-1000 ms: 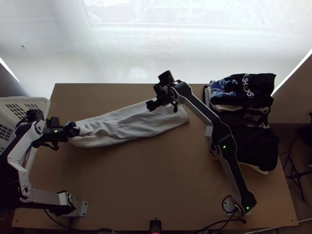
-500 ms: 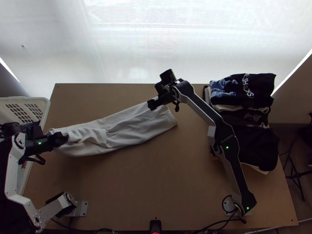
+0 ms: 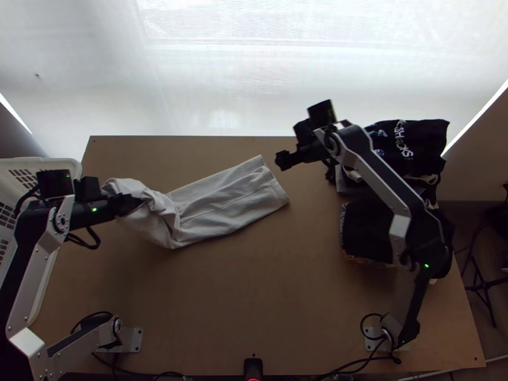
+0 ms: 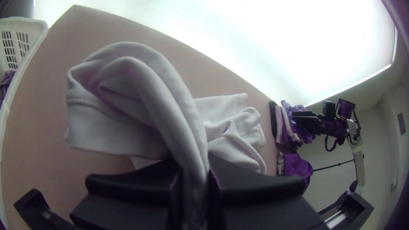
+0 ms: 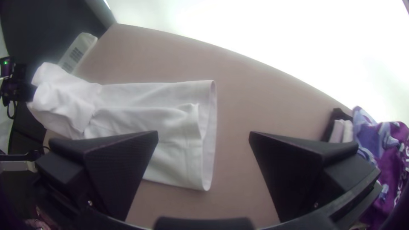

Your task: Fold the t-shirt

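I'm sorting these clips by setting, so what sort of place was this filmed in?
Probably a small robot workspace set up indoors for laundry folding: a wooden table with a white shirt, a pile of dark clothes and a white plastic basket.

1. T-shirt [image 3: 222,203]: plain white.
2. Desk [image 3: 254,298]: even brown.
3. Basket [image 3: 77,169], desk's left edge: white, rows of small rectangular openings.
4. Clothes [image 3: 422,133], desk's far right corner: black, white lettering, blue print.
5. Left gripper [image 3: 134,203], right gripper [image 3: 282,160]: black.
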You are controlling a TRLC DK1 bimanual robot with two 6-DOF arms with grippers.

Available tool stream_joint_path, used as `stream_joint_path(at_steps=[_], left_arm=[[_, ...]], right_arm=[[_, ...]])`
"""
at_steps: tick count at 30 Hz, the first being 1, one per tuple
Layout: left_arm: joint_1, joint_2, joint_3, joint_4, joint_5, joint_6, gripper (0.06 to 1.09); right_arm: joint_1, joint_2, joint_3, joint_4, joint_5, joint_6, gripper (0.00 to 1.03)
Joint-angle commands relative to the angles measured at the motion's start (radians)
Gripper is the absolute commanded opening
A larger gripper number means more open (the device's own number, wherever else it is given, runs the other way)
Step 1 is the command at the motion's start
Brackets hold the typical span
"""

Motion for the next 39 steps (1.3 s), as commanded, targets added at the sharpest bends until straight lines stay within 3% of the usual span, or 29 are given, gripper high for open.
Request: stream_joint_path(at_steps=[1, 13, 27, 28, 29, 31, 39], left_arm=[[-0.198, 0.105, 0.057, 0.116, -0.061, -0.106, 0.09], [-0.546, 0.448, 0.253, 0.311, -0.177, -0.238, 0.09], [-0.655, 0.763, 0.572, 0.331, -0.214, -0.311, 0.1], [-0.661, 0.778, 0.587, 0.331, -0.214, -0.307, 0.19], [-0.666, 0.792, 0.597, 0.332, -0.213, -0.305, 0.41], [-0.675, 0.824, 0.621, 0.346, -0.206, -0.304, 1.07], [-0.67, 0.792, 0.649, 0.372, -0.205, -0.325, 1.04]], right_arm=[[-0.09, -0.232, -0.199, 0.012, 0.005, -0.026, 0.99], [-0.195, -0.468, -0.459, 0.042, 0.004, -0.02, 0.99], [-0.255, -0.604, -0.66, 0.067, 0.004, -0.026, 0.99], [-0.255, -0.61, -0.664, 0.067, 0.004, -0.024, 0.99], [-0.255, -0.615, -0.667, 0.067, 0.004, -0.023, 0.99], [-0.254, -0.624, -0.678, 0.067, 0.004, -0.021, 0.99], [-0.208, -0.637, -0.752, 0.102, 0.004, 0.005, 0.99]])
